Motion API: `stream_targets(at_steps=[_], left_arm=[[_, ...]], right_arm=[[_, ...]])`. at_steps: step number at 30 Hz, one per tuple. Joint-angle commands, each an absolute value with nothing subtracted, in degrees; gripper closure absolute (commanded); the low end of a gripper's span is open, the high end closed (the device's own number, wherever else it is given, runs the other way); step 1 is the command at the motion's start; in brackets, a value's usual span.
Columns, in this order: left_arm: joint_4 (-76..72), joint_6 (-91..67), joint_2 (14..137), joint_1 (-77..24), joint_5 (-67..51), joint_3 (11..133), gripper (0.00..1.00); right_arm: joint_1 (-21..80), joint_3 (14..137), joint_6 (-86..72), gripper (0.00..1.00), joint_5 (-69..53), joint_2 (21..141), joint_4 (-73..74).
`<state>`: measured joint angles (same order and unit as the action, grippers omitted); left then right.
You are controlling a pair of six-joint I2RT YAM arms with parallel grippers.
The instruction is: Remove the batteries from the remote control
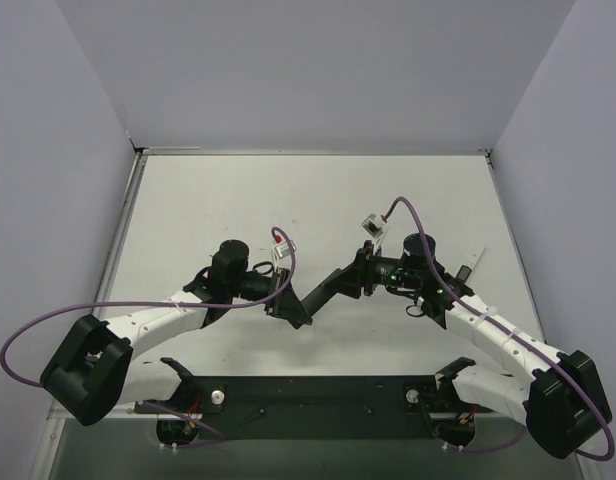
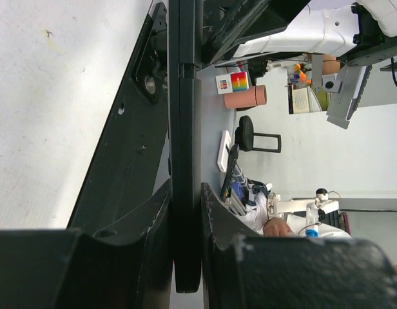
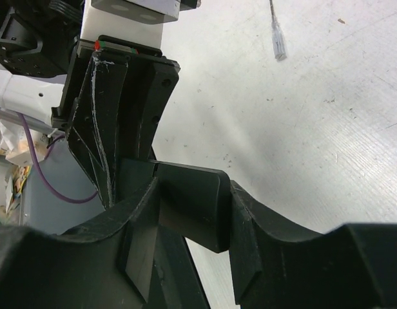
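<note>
Both arms meet above the middle of the table (image 1: 238, 200), a little toward its near edge. The left gripper (image 1: 285, 298) is clamped on the remote control (image 2: 184, 161), and the slim black bar runs straight out between its fingers. The right gripper (image 3: 193, 190) has its jaws against both sides of a flat black slab with a rounded corner. I read that as the remote's far end, though I can't tell whether it is the body or the cover. No batteries show in any view, so they are presumably inside.

Now the risks. The remote hangs in the air between two grips. If the arms pull out of line, the bar could twist in the left jaws or slip free and drop to the table. If the slot opens facing down, the small cells could fall out and roll toward an edge. The white stick (image 1: 473, 258) lies well apart near the right edge, out of harm's way.
</note>
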<state>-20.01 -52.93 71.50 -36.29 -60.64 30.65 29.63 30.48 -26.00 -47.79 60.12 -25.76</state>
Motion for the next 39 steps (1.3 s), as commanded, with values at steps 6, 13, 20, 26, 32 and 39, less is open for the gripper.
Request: stream_targets(at_steps=[6, 13, 20, 26, 32, 39], left_arm=[[-22.9, -53.9, 71.3, -35.9, -64.6, 31.2, 1.0], [-23.6, -54.8, 72.5, -35.4, -64.1, 31.3, 1.0], [-17.0, -53.2, 75.1, -34.4, -60.0, 32.7, 1.0], [12.3, -37.0, 79.4, -33.3, -41.6, 41.5, 1.0], [14.8, -34.6, 80.5, -33.0, -32.7, 43.3, 1.0], [15.2, -34.5, 87.8, -32.3, -32.5, 45.0, 1.0]], right_arm=[[23.7, 29.0, -27.0, 0.73, -45.4, 60.6, -29.9], [21.2, 28.3, -30.7, 0.75, -47.5, 62.8, -34.2], [20.2, 29.0, -31.7, 0.67, -43.8, 63.7, -30.4], [20.0, 32.9, -30.1, 0.64, -31.0, 65.0, -15.5], [21.4, 32.8, -31.7, 0.59, -30.7, 66.1, -10.4], [27.4, 30.5, -32.6, 0.51, -26.6, 65.4, -9.7]])
